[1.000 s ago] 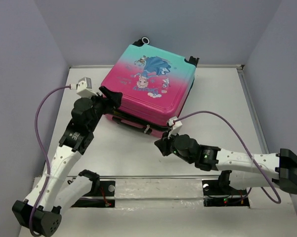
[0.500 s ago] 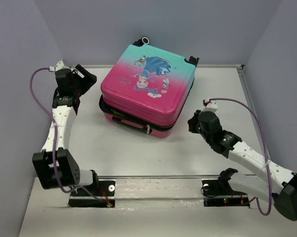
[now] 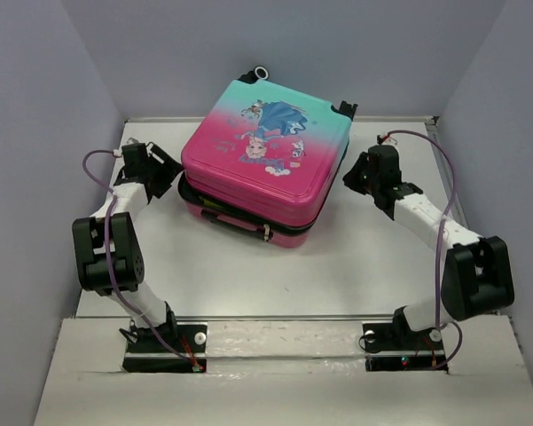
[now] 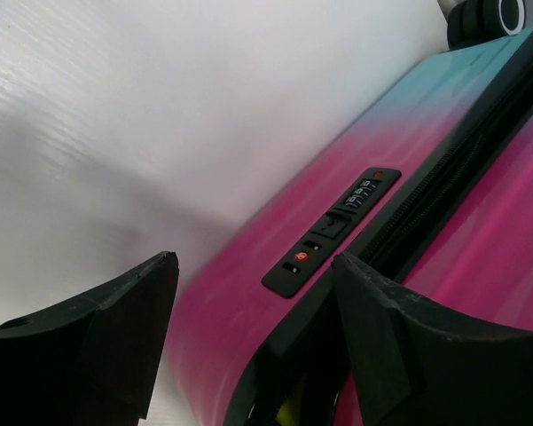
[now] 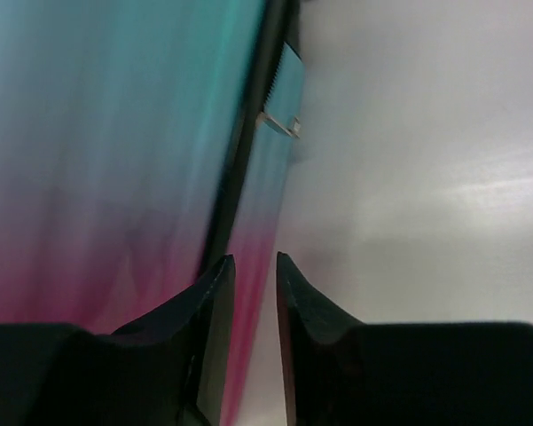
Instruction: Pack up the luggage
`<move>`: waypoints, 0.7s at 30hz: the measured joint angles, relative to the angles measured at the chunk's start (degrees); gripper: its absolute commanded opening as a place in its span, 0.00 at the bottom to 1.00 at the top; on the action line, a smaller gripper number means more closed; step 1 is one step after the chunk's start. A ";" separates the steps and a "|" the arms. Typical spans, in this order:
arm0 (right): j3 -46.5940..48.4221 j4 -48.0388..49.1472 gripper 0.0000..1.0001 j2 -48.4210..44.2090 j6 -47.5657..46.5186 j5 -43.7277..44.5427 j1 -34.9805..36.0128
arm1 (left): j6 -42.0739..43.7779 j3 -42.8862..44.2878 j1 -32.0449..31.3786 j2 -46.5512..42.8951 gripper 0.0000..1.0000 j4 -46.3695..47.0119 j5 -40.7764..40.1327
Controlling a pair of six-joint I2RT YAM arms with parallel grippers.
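The luggage point(image 3: 266, 151), a pink-to-teal hard suitcase with a princess print, lies flat at the back of the table with its lid down. My left gripper point(image 3: 166, 169) is at its left side. In the left wrist view the gripper point(image 4: 255, 262) is wide open, the pink shell point(image 4: 248, 311) fills the gap between the jaws, and the right finger point(image 4: 399, 346) lies over the dark zip seam. My right gripper point(image 3: 353, 173) is at the suitcase's right side. In its wrist view the gripper point(image 5: 254, 259) has a narrow gap and holds nothing, close beside the shell point(image 5: 115, 133).
A black combination lock panel point(image 4: 333, 232) sits on the left side wall. Something yellow-green point(image 4: 288, 413) shows in the seam. A silver zip pull point(image 5: 279, 124) hangs on the right side. Black wheels point(image 3: 344, 110) are at the back. Grey walls enclose the white table point(image 3: 248, 275).
Both arms have swung from the suitcase's front edge out to its sides. The left gripper came back in to the suitcase's left side and the right gripper moved up to its right side.
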 measured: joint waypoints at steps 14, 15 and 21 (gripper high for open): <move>9.53 4.42 0.56 11.67 -3.45 -9.49 -4.48 | -5.53 -30.23 -13.25 -24.85 0.78 14.36 -11.89; 9.88 4.28 0.57 11.72 -4.83 -10.80 -4.50 | -5.66 -32.22 -15.19 -27.21 0.78 13.25 -10.95; 14.56 -2.75 0.68 13.00 -11.15 -17.38 -4.50 | -6.88 -39.17 -27.23 -43.12 0.77 9.49 -9.57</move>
